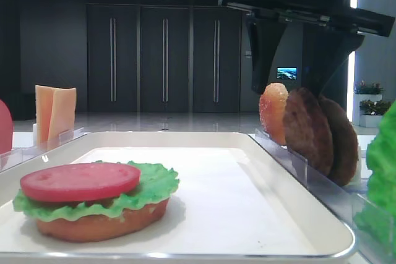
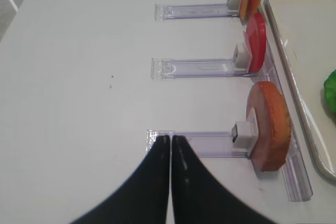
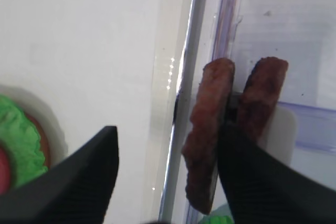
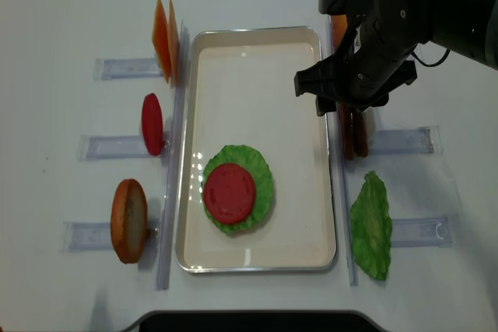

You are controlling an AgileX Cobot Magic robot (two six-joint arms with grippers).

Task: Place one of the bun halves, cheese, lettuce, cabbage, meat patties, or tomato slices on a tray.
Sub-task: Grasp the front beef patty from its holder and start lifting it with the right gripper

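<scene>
My right gripper (image 3: 169, 135) is open and lowered over the two meat patties standing on edge in a clear holder right of the tray (image 4: 257, 91). One finger (image 3: 89, 182) hangs over the tray floor. The other finger (image 3: 252, 177) sits in the gap between the near patty (image 3: 210, 129) and the far patty (image 3: 265, 98). On the tray lies a stack: a bun half (image 1: 99, 224), lettuce (image 4: 261, 172) and a tomato slice (image 4: 229, 192). My left gripper (image 2: 170, 137) is shut and empty, over the end of the holder with a bun half (image 2: 270, 124).
Left of the tray stand cheese slices (image 4: 163, 36), a tomato slice (image 4: 152, 124) and a bun half (image 4: 128, 219) in clear holders. Right of it are another bun half (image 1: 273, 112) behind the patties and a lettuce leaf (image 4: 372, 227).
</scene>
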